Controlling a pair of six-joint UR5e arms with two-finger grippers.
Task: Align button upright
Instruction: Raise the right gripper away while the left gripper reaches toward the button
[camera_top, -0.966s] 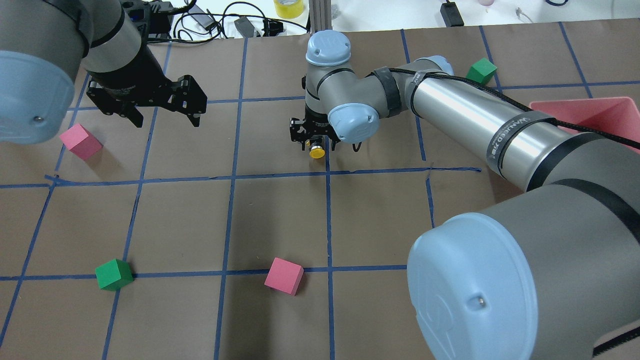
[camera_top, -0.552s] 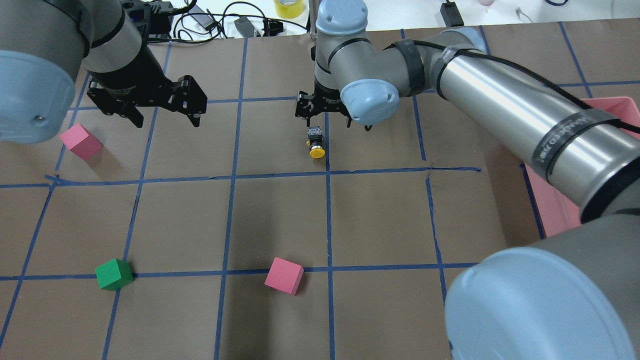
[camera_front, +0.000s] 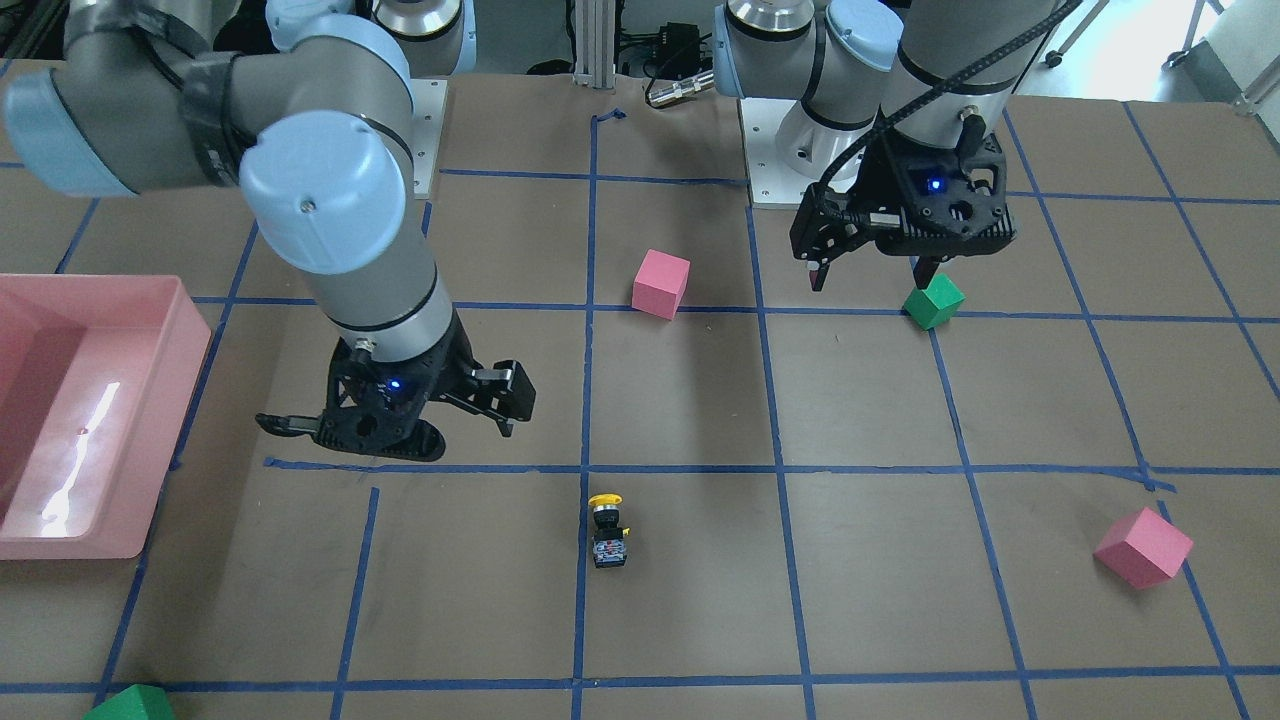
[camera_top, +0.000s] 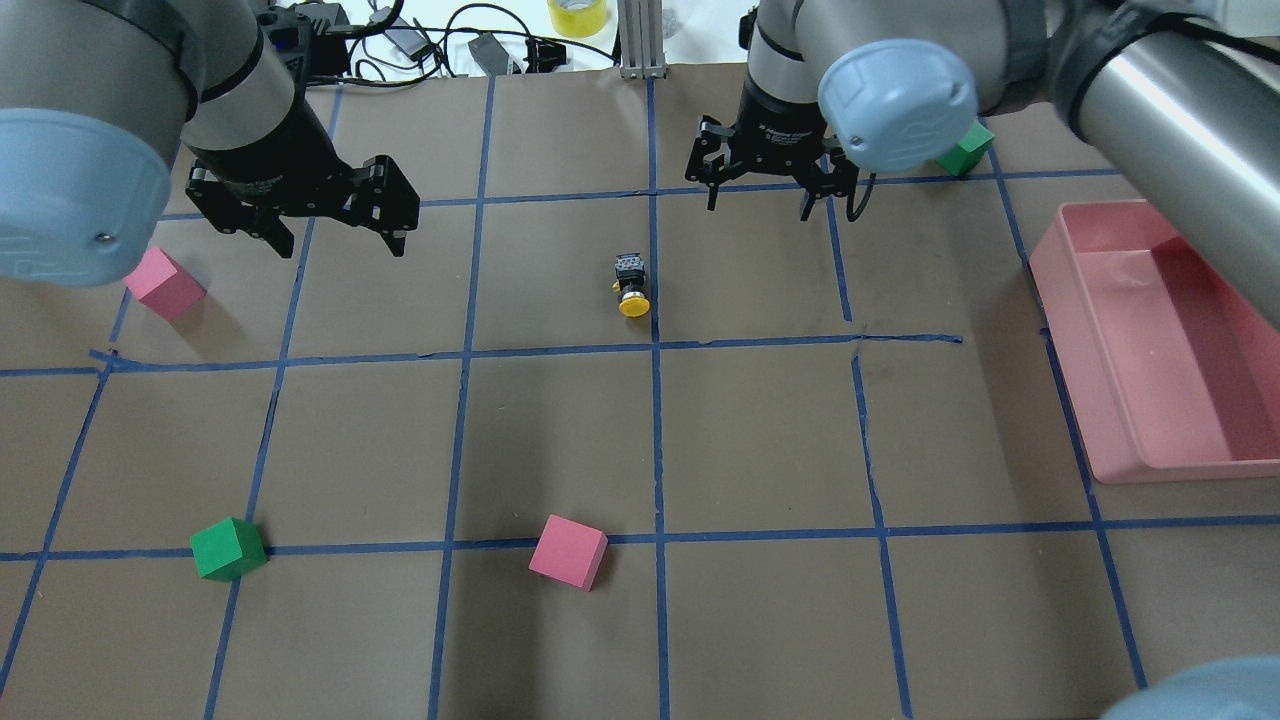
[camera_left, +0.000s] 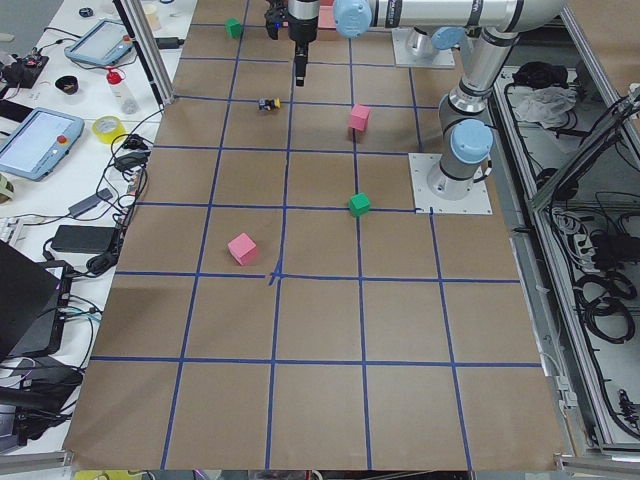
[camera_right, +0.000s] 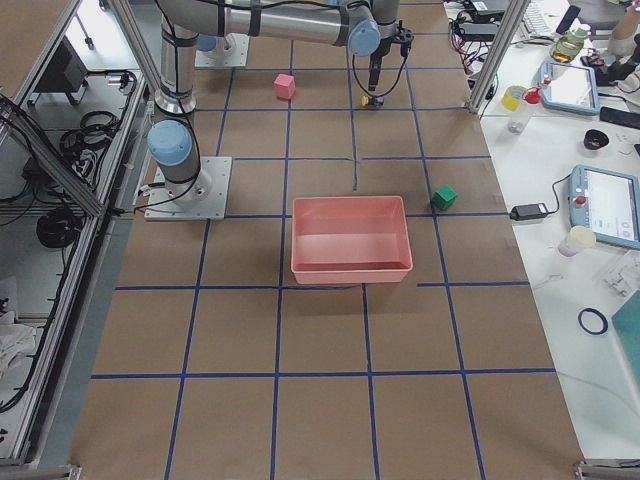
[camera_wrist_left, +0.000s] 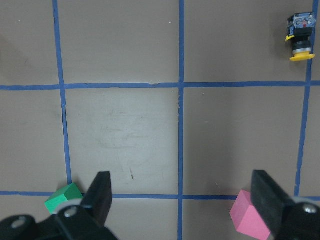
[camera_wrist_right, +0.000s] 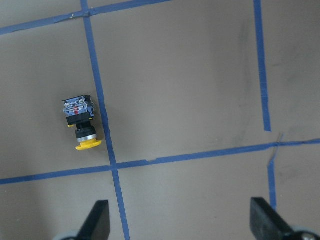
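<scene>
The button (camera_top: 630, 284) lies on its side on the brown paper beside a blue tape line, yellow cap toward the robot, body away. It also shows in the front view (camera_front: 607, 527), the right wrist view (camera_wrist_right: 80, 123) and the left wrist view (camera_wrist_left: 300, 37). My right gripper (camera_top: 758, 197) is open and empty, in the air to the right of the button and farther back; the front view shows it too (camera_front: 395, 420). My left gripper (camera_top: 338, 240) is open and empty, hovering well to the button's left.
Pink cubes lie at the left (camera_top: 163, 283) and front middle (camera_top: 568, 551). Green cubes lie at the front left (camera_top: 228, 548) and at the back right, behind the right arm (camera_top: 962, 150). A pink tray (camera_top: 1160, 350) stands at the right edge.
The right gripper, which stood closely over the button, has drawn back from it and moved right. The button has stayed lying where it was. The left gripper has barely moved.
</scene>
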